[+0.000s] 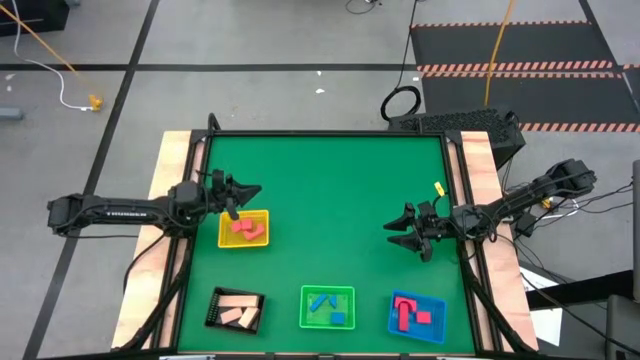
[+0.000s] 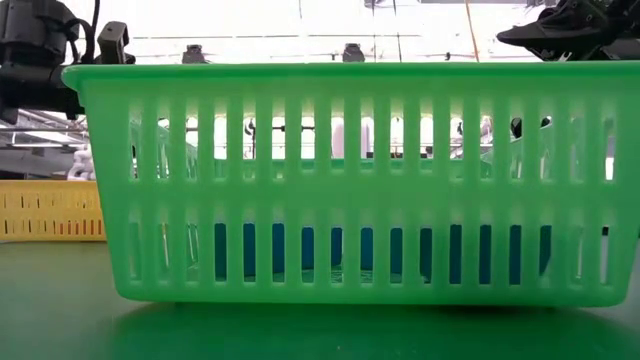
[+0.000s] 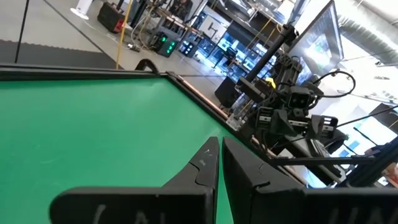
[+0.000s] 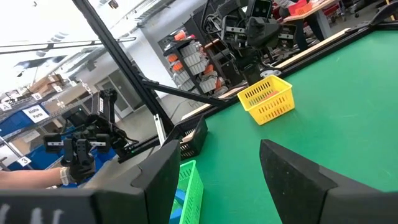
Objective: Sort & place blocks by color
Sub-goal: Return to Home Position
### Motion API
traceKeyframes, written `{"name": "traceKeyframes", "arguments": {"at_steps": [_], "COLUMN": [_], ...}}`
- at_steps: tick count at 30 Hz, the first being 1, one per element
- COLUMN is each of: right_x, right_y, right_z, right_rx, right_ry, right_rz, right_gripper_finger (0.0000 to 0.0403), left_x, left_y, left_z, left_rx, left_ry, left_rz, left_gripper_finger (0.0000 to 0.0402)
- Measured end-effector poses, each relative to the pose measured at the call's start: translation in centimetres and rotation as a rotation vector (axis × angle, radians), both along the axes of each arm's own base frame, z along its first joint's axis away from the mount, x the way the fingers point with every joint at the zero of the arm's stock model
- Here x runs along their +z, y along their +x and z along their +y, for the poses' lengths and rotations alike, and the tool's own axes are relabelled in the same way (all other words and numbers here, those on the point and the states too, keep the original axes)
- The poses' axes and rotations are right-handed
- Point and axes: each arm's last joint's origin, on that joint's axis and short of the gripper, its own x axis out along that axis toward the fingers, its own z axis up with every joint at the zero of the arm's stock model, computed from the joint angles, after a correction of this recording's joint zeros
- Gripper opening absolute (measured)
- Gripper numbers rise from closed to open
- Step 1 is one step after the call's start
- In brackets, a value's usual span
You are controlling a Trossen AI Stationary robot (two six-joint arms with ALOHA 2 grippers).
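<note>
- While the left gripper (image 1: 248, 196) hangs over the yellow tray's (image 1: 222, 241) far rim near the left edge, its fingers drawn almost together on nothing, the right gripper (image 1: 402, 233) hovers by the right edge, half open and empty.
- Between them the green worktop (image 1: 330, 185) lies bare from middle to far edge.
- Red blocks (image 1: 243, 228) sit in the yellow tray.
- Along the near edge, cream blocks (image 1: 240, 316) lie in the black tray (image 1: 214, 308), blue blocks (image 1: 322, 302) in the green tray (image 1: 304, 320), and red and pink blocks (image 1: 408, 312) in the blue tray (image 1: 394, 322).
- Grey floor (image 1: 280, 40) surrounds the worktop.
</note>
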Motion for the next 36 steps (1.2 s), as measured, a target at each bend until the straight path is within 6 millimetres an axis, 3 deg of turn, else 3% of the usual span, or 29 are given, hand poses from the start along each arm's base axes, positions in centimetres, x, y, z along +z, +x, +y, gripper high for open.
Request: {"name": "traceKeyframes", "arguments": {"at_steps": [22,30,36], "right_x": [-0.1,-1.0,-1.7], "right_y": [0.0,0.0,-0.1], "right_z": [-0.1,-0.6,-0.9], "right_rx": [-0.027,-0.188,-0.287], "right_ry": [-0.003,-0.059,-0.086], "right_rz": [0.002,0.095,0.163], "right_gripper_finger": [0.0212,0.0212,0.0212], "left_x": [0.0,0.0,0.0], "left_y": [0.0,0.0,0.0], "left_z": [0.0,0.0,0.0], "left_rx": [-0.001,0.001,0.001], "left_ry": [-0.021,0.109,0.105], "left_rz": [-0.002,0.038,0.037], "left_gripper_finger": [0.0021,0.0021,0.0021]}}
